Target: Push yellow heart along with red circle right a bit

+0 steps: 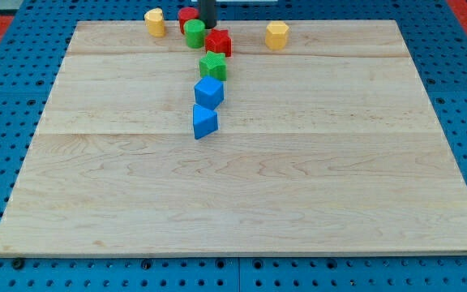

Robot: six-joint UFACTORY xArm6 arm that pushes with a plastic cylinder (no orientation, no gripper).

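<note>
A pale wooden tabletop [242, 186] carries eight blocks, all near the view's top. The yellow heart [155, 22] sits leftmost, then the red circle [186, 15] touching a green cylinder [194, 34]. A red star [218, 42], green star [213, 66], blue cube [208, 92] and blue triangle [204, 122] trail downward. A yellow hexagon [276, 35] sits apart, rightward.

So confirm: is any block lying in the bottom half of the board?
No, every block, down to the blue triangle, sits in the top half of the board.
</note>
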